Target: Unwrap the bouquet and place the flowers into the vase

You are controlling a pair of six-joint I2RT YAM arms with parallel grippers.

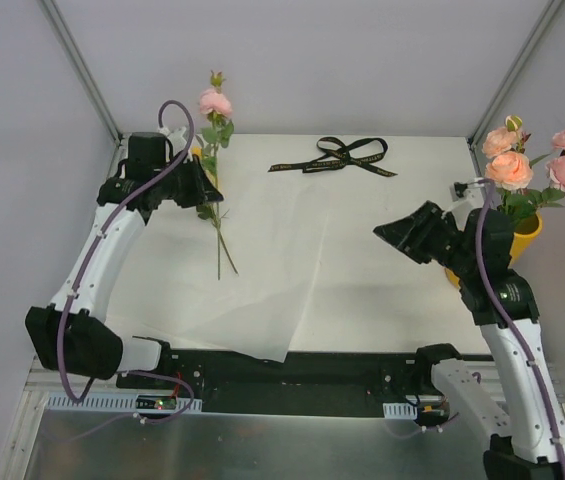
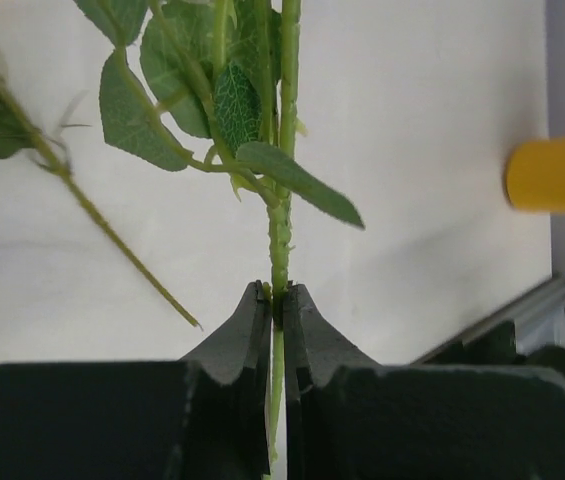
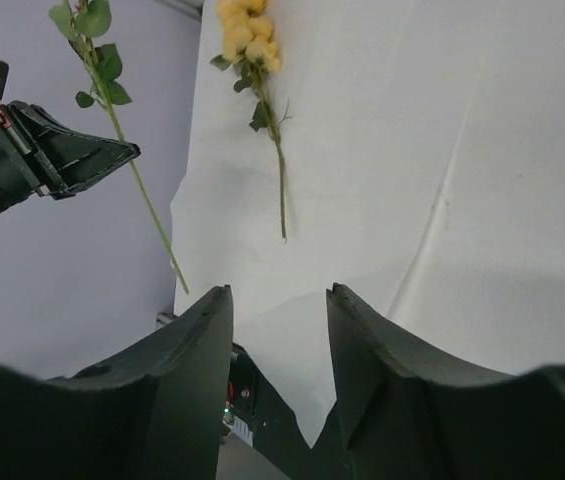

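The big white paper sheet [image 1: 362, 220] lies flat. The tall yellow tube vase [image 1: 528, 238] stands far right, beside the right gripper [image 3: 280, 292], jaws apart, empty. The left gripper [image 2: 279, 295] is clamped on the thin green stem [image 2: 280, 225] of a pink rose [image 1: 215, 101], bloom up, far left of the vase.

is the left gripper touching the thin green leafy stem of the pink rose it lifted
Touching. The left wrist view shows the left gripper shut on the thin green leafy stem, with both fingertips pressed against it and no gap.
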